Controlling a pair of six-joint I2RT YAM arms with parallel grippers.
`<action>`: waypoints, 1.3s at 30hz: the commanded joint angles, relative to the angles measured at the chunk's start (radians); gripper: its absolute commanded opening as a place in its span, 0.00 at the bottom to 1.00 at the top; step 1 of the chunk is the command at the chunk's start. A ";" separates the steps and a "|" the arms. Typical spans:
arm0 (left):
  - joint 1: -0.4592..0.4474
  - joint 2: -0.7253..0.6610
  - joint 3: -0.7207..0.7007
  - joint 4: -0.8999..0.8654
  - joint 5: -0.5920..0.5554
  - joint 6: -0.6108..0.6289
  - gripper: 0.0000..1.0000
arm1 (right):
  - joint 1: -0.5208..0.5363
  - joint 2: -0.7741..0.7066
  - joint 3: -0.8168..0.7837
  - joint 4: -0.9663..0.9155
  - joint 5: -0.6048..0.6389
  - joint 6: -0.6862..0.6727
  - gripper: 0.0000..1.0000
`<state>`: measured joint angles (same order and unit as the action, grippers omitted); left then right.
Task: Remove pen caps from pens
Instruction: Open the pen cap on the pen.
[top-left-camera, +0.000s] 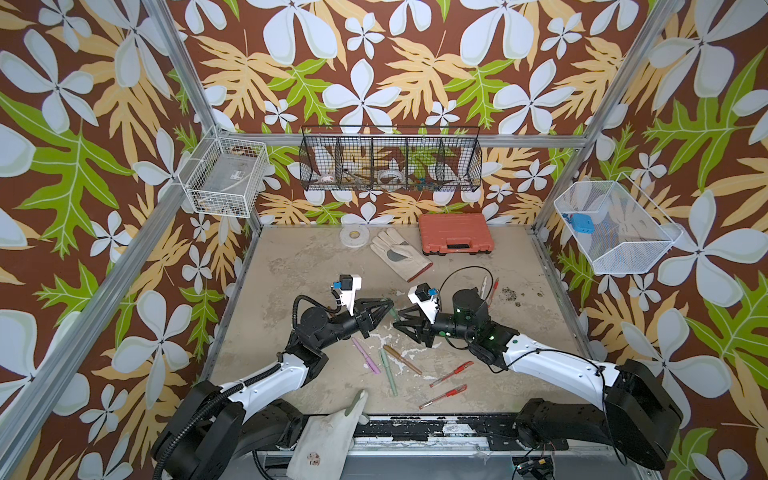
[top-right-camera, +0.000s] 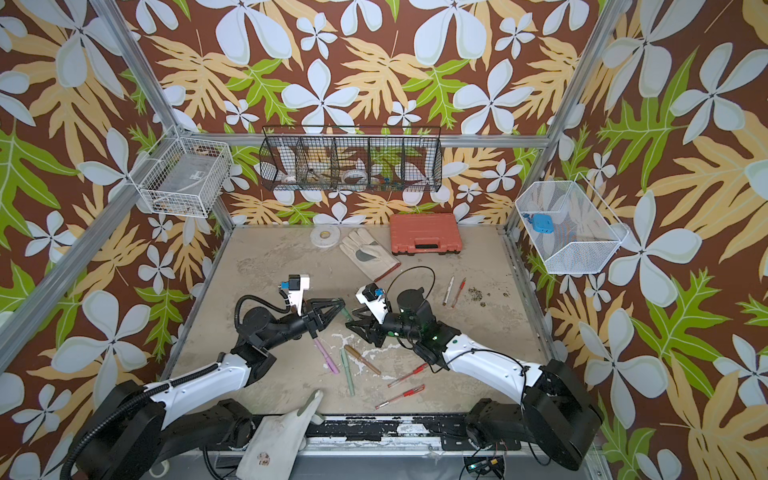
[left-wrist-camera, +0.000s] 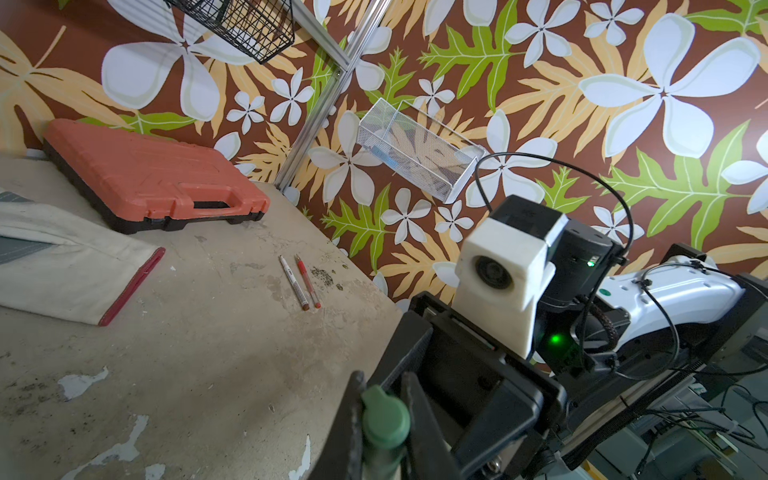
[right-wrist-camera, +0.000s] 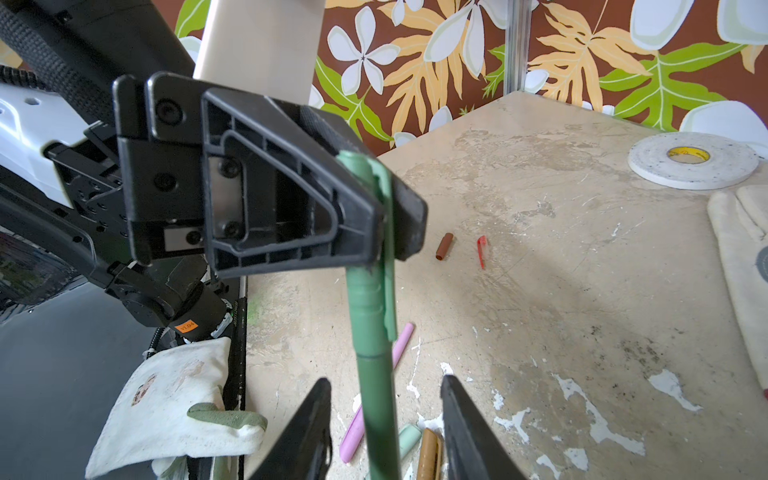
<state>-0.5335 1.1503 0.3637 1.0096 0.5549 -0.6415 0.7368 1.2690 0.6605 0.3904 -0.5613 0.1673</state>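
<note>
- Two loose caps, a brown cap (right-wrist-camera: 444, 246) and a red cap (right-wrist-camera: 481, 251), lie near each other on the bare desk (top-left-camera: 291, 270), past the left pincer (only the right wrist view shows them).
- The left pincer (top-left-camera: 390, 305) is raised over the middle of the desk. It is clamped together on the green cap (right-wrist-camera: 368, 291), which has a clip down one side.
- The green pen (right-wrist-camera: 374, 399) hangs in the air from that grip, its cap seated on the barrel. It reaches across to the right pincer.
- The right pincer (top-left-camera: 397, 320) faces the left one tip to tip. Its fingers (right-wrist-camera: 311, 428) stand apart, one on each side of the barrel, with a gap showing on both sides, so it grips nothing.
- Toward the front edge, three pens lie flat and fanned close together: a pink pen (top-left-camera: 365, 355), a pale green pen (top-left-camera: 388, 372) and a brown pen (top-left-camera: 402, 359).
- Further right, two red gel pens (top-left-camera: 451, 374) lie roughly parallel and apart, the nearer one close to the front edge.
- Near the right edge, behind the right arm, a white marker (left-wrist-camera: 293, 282) and a red pen (left-wrist-camera: 307, 282) lie just beside each other.
</note>
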 joint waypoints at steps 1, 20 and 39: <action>-0.007 0.017 0.000 0.102 0.073 -0.002 0.07 | -0.002 -0.001 -0.002 0.038 -0.063 -0.001 0.37; -0.016 0.022 -0.002 0.120 0.073 -0.015 0.40 | -0.001 0.006 0.015 0.015 -0.042 0.005 0.00; -0.020 0.025 0.008 0.095 0.069 -0.012 0.34 | 0.034 0.005 0.015 0.018 -0.025 -0.032 0.00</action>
<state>-0.5529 1.1728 0.3656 1.0729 0.6113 -0.6525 0.7681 1.2827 0.6750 0.3977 -0.5770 0.1524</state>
